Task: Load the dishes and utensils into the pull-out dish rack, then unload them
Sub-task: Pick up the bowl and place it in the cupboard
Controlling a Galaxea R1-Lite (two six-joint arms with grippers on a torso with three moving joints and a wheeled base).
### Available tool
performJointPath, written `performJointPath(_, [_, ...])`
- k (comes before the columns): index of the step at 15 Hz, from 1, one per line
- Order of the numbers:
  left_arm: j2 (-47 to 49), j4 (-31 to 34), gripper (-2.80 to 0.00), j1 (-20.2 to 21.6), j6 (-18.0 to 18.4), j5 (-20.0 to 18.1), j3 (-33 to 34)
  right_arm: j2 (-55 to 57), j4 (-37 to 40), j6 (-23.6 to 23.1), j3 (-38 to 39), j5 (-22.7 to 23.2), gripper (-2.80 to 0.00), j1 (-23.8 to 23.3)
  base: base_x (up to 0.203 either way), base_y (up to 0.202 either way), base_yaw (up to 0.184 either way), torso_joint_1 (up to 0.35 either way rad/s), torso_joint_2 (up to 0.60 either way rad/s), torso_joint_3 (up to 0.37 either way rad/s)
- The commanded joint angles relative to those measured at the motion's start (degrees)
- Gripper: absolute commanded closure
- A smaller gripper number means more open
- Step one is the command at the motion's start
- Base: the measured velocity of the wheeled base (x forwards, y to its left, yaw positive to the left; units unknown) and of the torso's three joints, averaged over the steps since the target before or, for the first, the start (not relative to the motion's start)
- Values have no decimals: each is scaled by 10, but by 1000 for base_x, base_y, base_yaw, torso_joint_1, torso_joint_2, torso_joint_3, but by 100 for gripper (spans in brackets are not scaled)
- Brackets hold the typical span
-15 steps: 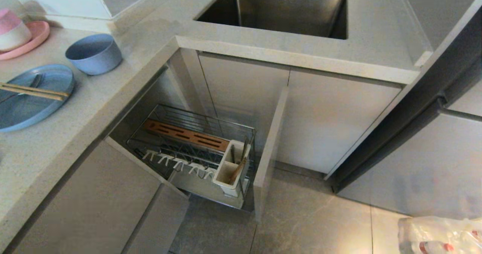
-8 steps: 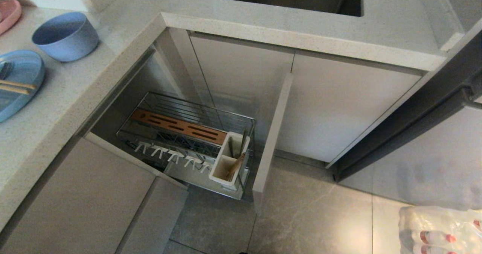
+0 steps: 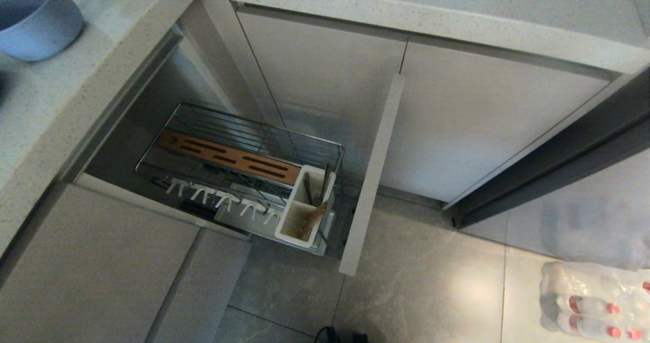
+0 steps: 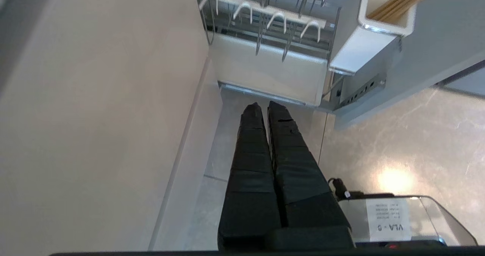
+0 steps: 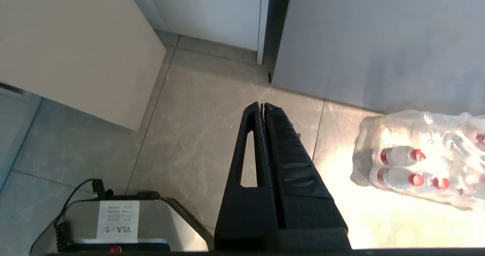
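The pull-out dish rack [image 3: 264,125] stands drawn out of the cabinet below the counter, with a brown slotted strip [image 3: 228,157], white hooks [image 3: 223,203], a white caddy [image 3: 303,211] and its beige front panel [image 3: 373,175]. Light-brown wooden sticks [image 3: 314,217] lean in the caddy. A dusty-blue bowl [image 3: 38,20] sits on the counter at the far left. The plate is out of view. Both grippers hang low over the floor, outside the head view. My left gripper [image 4: 264,105] is shut and empty just short of the rack's hooks [image 4: 265,19] and caddy [image 4: 382,17]. My right gripper [image 5: 262,105] is shut and empty.
A shrink-wrapped pack of red-capped bottles [image 3: 594,302] lies on the floor tiles at the right, also in the right wrist view as the pack [image 5: 416,165]. The robot's base [image 4: 390,222] shows below the left gripper. Closed cabinet doors [image 3: 482,124] stand behind the rack.
The whole head view has tipped downward: sink, plate and pink dishes have slid out at the top and more floor shows. The things themselves have not moved.
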Motion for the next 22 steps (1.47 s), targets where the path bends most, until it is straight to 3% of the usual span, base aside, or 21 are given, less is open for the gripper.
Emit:
performJointPath(1, [-1, 0, 0, 0, -1, 0, 0, 1, 0, 0, 0, 0, 0, 0, 0, 0, 0, 2, 2, -139])
performJointPath(13, [-1, -2, 0, 0, -2, 2, -8, 0, 0, 0, 0, 0, 0, 0, 0, 0, 0, 0, 0, -11])
performJointPath(16, [3, 16, 0, 0, -13, -1, -139, 0, 0, 0, 0, 0, 0, 0, 0, 0, 0, 0, 0, 0])
performJointPath(19, [53, 70, 0, 0, -17, -14, -345, 1, 0, 0, 0, 0, 0, 0, 0, 0, 0, 0, 0, 0])
performJointPath(22, [182, 112, 0, -19, -12, -11, -564, 0, 0, 0, 0, 0, 0, 0, 0, 0, 0, 0, 0, 0])
